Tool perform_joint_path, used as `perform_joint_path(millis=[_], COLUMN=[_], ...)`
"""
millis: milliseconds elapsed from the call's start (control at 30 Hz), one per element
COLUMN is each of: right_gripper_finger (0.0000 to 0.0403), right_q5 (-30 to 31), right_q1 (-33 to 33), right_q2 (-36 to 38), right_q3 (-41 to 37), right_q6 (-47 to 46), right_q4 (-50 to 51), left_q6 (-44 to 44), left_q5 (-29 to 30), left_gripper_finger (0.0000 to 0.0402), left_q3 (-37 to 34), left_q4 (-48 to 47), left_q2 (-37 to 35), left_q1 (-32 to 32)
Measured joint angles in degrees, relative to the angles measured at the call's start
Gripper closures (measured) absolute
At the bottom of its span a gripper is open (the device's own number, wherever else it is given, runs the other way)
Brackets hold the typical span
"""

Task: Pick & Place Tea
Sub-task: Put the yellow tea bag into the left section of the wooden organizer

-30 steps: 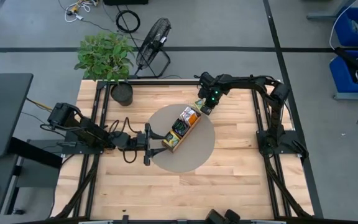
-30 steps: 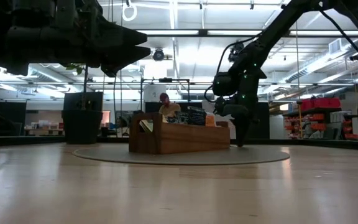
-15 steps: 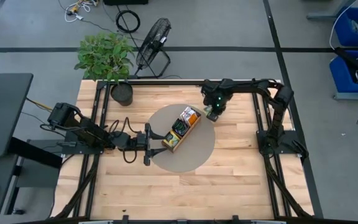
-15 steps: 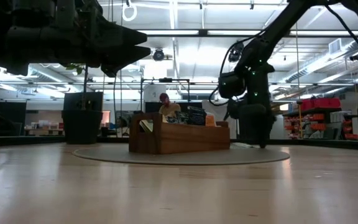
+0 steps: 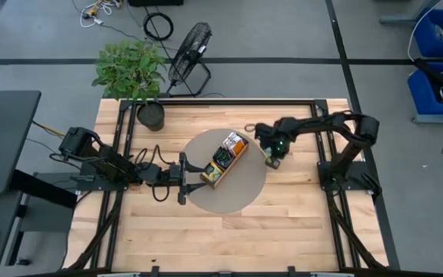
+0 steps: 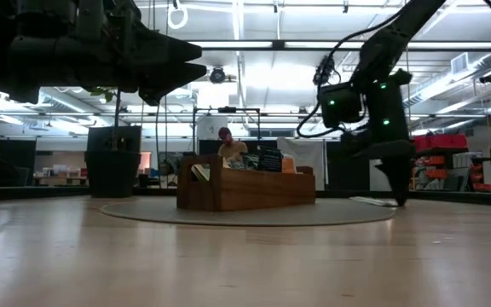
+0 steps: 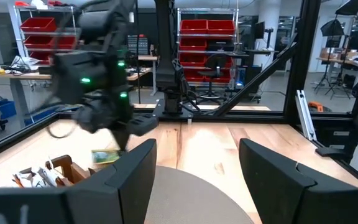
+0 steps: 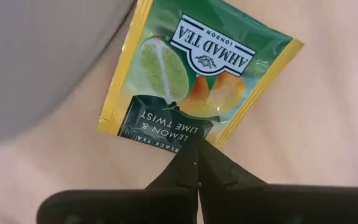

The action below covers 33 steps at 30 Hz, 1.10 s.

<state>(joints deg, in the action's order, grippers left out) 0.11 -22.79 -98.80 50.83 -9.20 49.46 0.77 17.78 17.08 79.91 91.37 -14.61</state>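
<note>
- Right gripper (image 8: 197, 163): fingertips pressed together, pinching the lower edge of a yellow-green tea packet (image 8: 197, 81). Print on the packet reads "AHMAD TEA LONDON" and "LEMON & LIME TWIST", seen upside down in the right wrist view.
- In that view the packet lies over pale wood, with one corner close to the edge of the grey round mat (image 8: 36, 56) in the upper left of the frame.
- High view: right gripper (image 5: 271, 159) sits right of centre, just off the right rim of the round mat (image 5: 237, 192); the packet shows as a small pale fleck at its tip.
- Low view: right gripper (image 6: 396, 196) hangs at right of frame, its tip down near the table surface, right of the wooden tray (image 6: 245, 189).
- Wooden tray (image 5: 225, 159) lies diagonally on the mat at centre of the high view, with more tea packets (image 5: 235, 143) standing in its compartments: orange-and-white at the upper end, darker ones lower down.
- Left gripper (image 5: 183, 168): fingers part open, nothing between them, held well above the left edge of the mat, just beside the tray's lower end.
- Left wrist view: its two dark fingers (image 7: 135, 180) frame the bottom; the tray's end (image 7: 48, 174) shows lower left, the right arm (image 7: 101, 81) upper left.
- Wooden table (image 5: 298, 231); potted plant (image 5: 133, 73) and fan (image 5: 191, 46) at upper left of the high view.
</note>
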Motion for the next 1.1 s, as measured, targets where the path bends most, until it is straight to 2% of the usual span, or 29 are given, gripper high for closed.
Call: perform_joint_path(millis=[133, 400, 533, 600, 733, 1000, 1100], right_gripper_finger=[0.0403, 0.0403, 0.0399, 0.0389, 0.0347, 0.0205, 0.0167], right_q5=[-0.62, -0.43, 7.28, 9.05, 9.81, 21.57, 23.6], right_q1=[5.04, 14.93, 20.18, 22.79, 26.78, 31.27, 32.78], right_q2=[5.91, 14.72, 15.95, 16.09, 15.95, 15.95, 15.97], right_q3=[-2.45, -7.25, -9.23, -10.67, -12.02, -12.17, -13.77], right_q6=[-3.02, -7.97, -5.88, -5.56, -6.48, -6.56, -4.13], right_q4=[0.22, -7.75, -9.63, -13.27, -17.06, -16.72, -19.88], left_q6=[-0.13, -0.1, 0.05, 0.08, 0.09, 0.07, 0.07], left_q5=[-0.01, -0.02, 0.0, -0.01, 0.0, 0.0, 0.0], left_gripper_finger=[0.0168, 0.0168, 0.0168, 0.0168, 0.0168, 0.0168, 0.0168], left_q3=[0.0, 0.0, 0.0, 0.0, 0.0, 0.0, 0.0], left_q4=[0.01, 0.02, 0.08, 0.06, 0.03, -0.17, -1.11], left_q2=[0.0, 0.0, 0.0, 0.0, 0.0, 0.0, 0.0], left_q1=[0.0, 0.04, 0.04, 0.02, 0.02, 0.02, 0.02])
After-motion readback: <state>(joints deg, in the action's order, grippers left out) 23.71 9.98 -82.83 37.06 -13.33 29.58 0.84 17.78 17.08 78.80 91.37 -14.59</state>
